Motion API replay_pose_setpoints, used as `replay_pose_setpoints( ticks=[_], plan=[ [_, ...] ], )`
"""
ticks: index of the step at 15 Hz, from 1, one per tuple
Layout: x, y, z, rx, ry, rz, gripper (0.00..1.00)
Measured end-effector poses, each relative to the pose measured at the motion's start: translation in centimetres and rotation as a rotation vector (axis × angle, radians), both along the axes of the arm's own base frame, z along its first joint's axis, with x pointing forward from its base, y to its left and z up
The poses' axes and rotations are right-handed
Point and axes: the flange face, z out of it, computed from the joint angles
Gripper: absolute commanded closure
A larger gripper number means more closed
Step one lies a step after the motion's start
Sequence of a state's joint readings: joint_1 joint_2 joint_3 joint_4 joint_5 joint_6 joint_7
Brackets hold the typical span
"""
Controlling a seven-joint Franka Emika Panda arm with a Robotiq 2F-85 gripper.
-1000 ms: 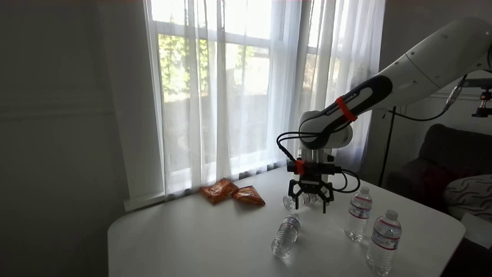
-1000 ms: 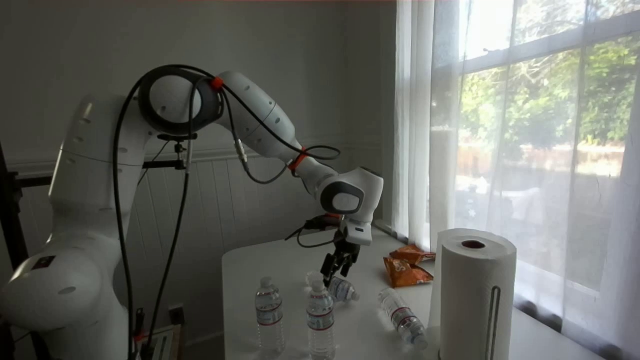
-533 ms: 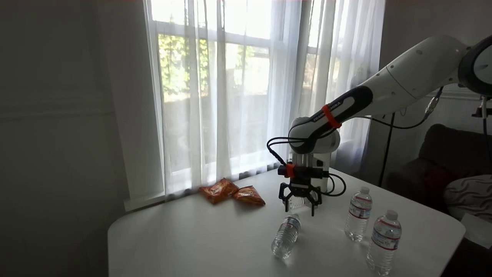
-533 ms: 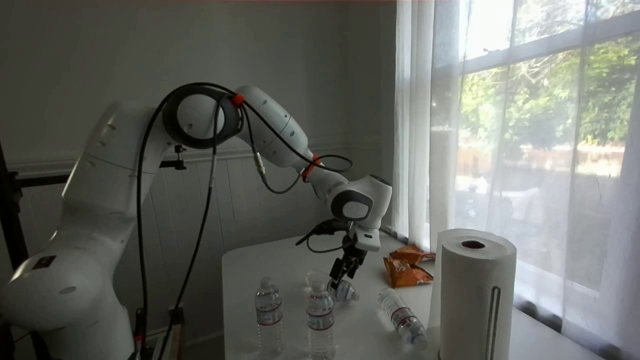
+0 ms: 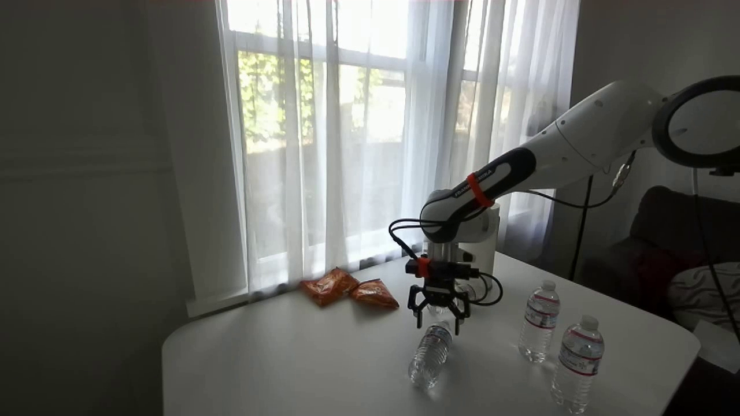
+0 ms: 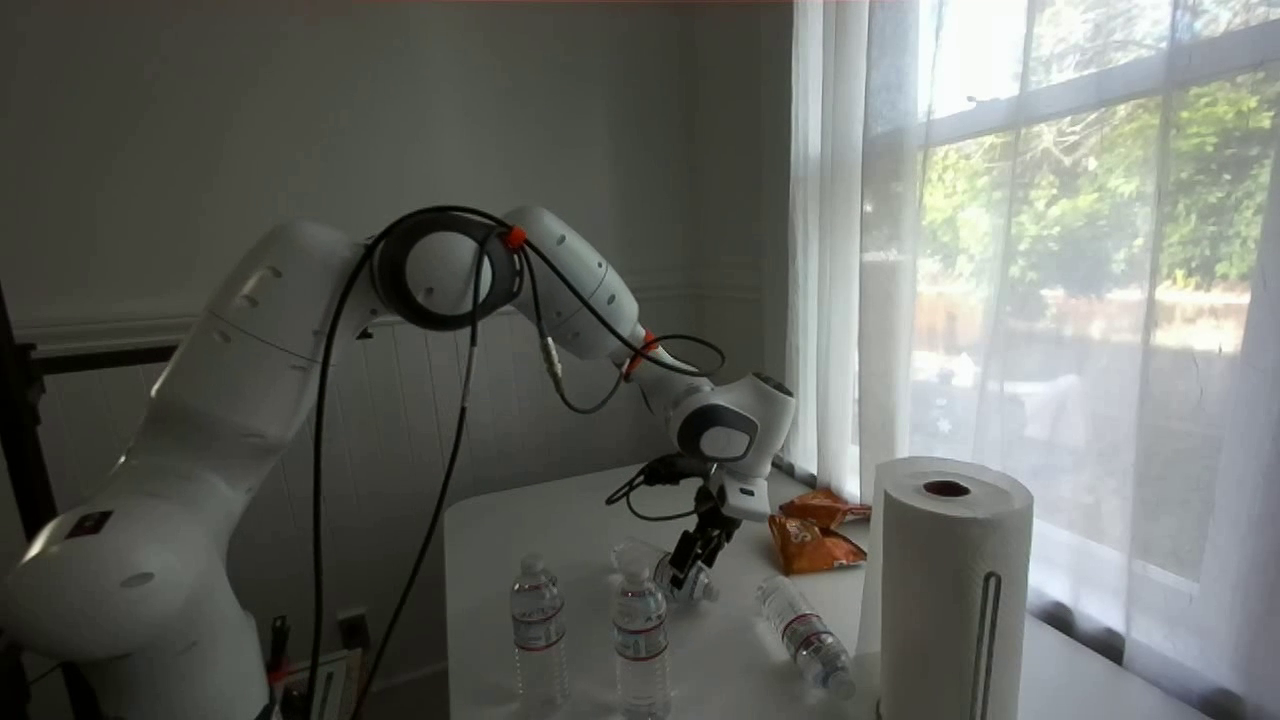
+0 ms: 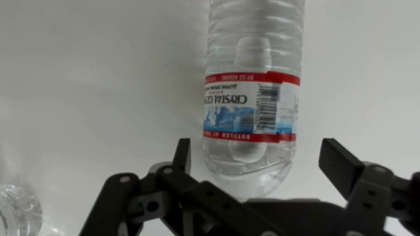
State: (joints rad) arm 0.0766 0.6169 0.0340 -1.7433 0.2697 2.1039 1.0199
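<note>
My gripper (image 5: pixel 438 327) stands open over a clear water bottle (image 5: pixel 429 355) lying on its side, the nearest thing to it. In the wrist view the fingers (image 7: pixel 339 164) are spread on either side of that bottle (image 7: pixel 252 105), with gaps between them and its sides. Its red, white and blue label faces up; the cap end is hidden beneath the gripper. In an exterior view the gripper (image 6: pixel 693 573) covers part of the lying bottle (image 6: pixel 640 555). A second lying bottle (image 6: pixel 805 637) is close by; part of an upright bottle (image 7: pixel 18 209) shows at the wrist view's lower left.
Two upright water bottles (image 5: pixel 539 322) stand on the white table (image 5: pixel 277 358), both also in an exterior view (image 6: pixel 538 630). Orange snack bags (image 5: pixel 332 287) rest by the curtained window. A tall paper towel roll (image 6: pixel 955 600) stands near the window side, partly behind the arm elsewhere.
The arm has come down and across, away from the paper towel side, bringing the gripper over the lying bottle's cap end. The jaws have stayed open; the bottles have not moved.
</note>
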Motion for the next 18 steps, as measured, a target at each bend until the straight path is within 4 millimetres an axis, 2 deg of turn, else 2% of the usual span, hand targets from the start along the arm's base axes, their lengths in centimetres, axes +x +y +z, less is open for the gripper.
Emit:
replay_pose_setpoints(
  ticks=[1,2,4,5,8,12,18],
  plan=[
    [0.2,0.2,-0.4,0.006,0.003,0.002,0.00],
    [0.3,0.4,-0.7,0.011,0.008,0.004,0.08],
    [0.5,0.6,-1.3,0.017,0.021,0.008,0.34],
    [0.6,0.7,-1.4,0.019,0.027,0.009,0.43],
    [0.8,1.0,-1.4,0.024,0.035,0.014,0.62],
    [1.1,2.8,-0.5,0.021,0.037,0.040,0.75],
    [1.1,8.1,1.9,-0.048,0.014,0.073,0.76]
  ],
)
